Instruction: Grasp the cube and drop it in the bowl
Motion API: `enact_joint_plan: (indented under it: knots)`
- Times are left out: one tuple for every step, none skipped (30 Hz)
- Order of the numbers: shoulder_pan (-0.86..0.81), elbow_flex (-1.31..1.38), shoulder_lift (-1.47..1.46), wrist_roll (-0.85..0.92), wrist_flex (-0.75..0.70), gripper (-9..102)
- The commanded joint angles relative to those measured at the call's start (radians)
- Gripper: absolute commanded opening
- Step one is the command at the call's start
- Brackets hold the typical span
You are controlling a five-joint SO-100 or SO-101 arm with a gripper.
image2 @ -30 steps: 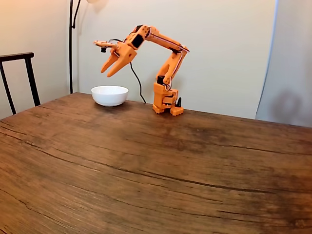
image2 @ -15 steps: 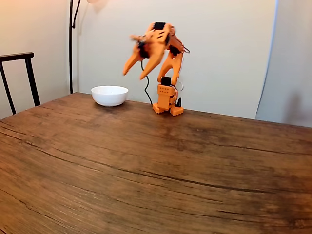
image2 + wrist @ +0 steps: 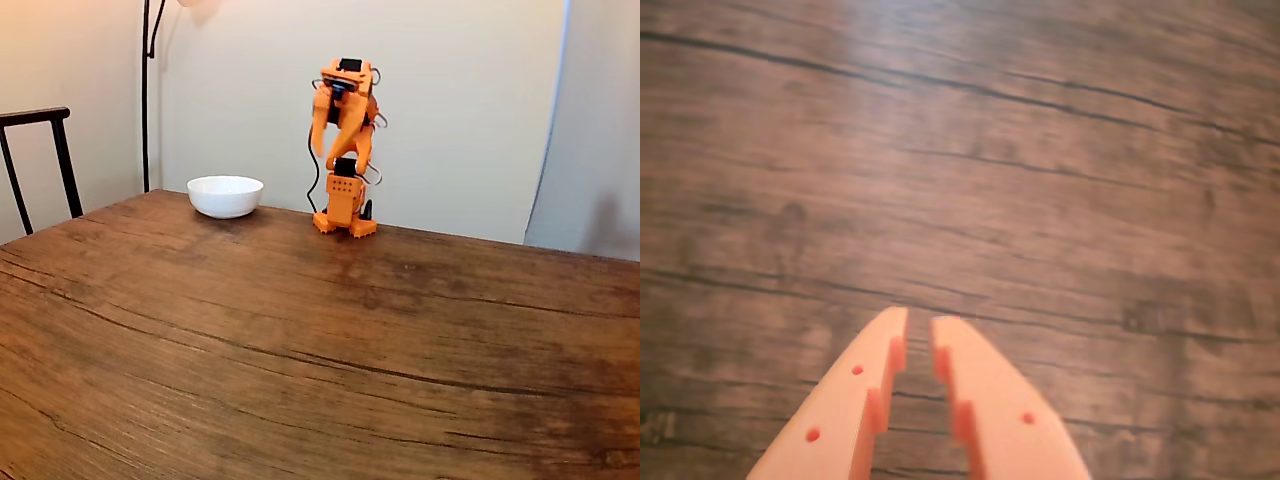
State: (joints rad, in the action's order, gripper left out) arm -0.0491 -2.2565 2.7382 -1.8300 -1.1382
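One gripper (image 3: 919, 327) on your arm: in the wrist view its two orange fingers (image 3: 980, 395) enter from the bottom edge, tips a narrow slit apart, nothing between them, so you can log it as near-closed and empty. It hangs above bare wood grain. In the fixed view the gripper (image 3: 331, 133) points downward, folded in close over the arm's base (image 3: 343, 208), well above the surface (image 3: 300, 340).

One arm, orange, standing at the far edge of the surface, with a dark cable looping behind it.

One bowl (image 3: 225, 195), white, round and glossy, sitting on the surface to the left of the arm's base in the fixed view, near it but not touching. You see its outer wall and rim from a low angle; the inside is hidden, so its contents cannot be told. The cube cannot be located from either view.

One dark chair back (image 3: 40, 160) at the left edge of the fixed view.

One dark lamp pole (image 3: 146, 90) against the wall behind the bowl.
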Motion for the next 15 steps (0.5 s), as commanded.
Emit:
enact_joint_plan:
  knots:
    - [0.023, -0.041, 0.083, 0.006, 0.012, -1]
    - [0.031, -0.063, 0.112, 0.005, 0.012, -1]
    - [0.034, -0.084, 0.138, 0.003, 0.008, -1]
    - [0.034, -0.109, 0.167, 0.003, 0.003, -1]
    - [0.034, -0.135, 0.196, 0.000, 0.005, -1]
    - [0.034, -0.161, 0.225, -0.005, 0.012, -1]
    - [0.034, -0.187, 0.255, -0.008, 0.014, -1]
    - [0.032, -0.212, 0.285, -0.009, 0.012, -1]
    - [0.032, -0.241, 0.318, -0.009, 0.011, -1]
    - [0.032, -0.270, 0.351, -0.011, 0.009, -1]
    - [0.032, -0.301, 0.387, -0.011, 0.011, -1]
    - [0.032, -0.330, 0.422, -0.011, 0.012, -1]
    - [0.032, -0.359, 0.459, -0.011, 0.014, -1]
    - [0.032, -0.387, 0.495, -0.011, 0.014, -1]
    - [0.032, -0.416, 0.534, -0.011, 0.014, -1]
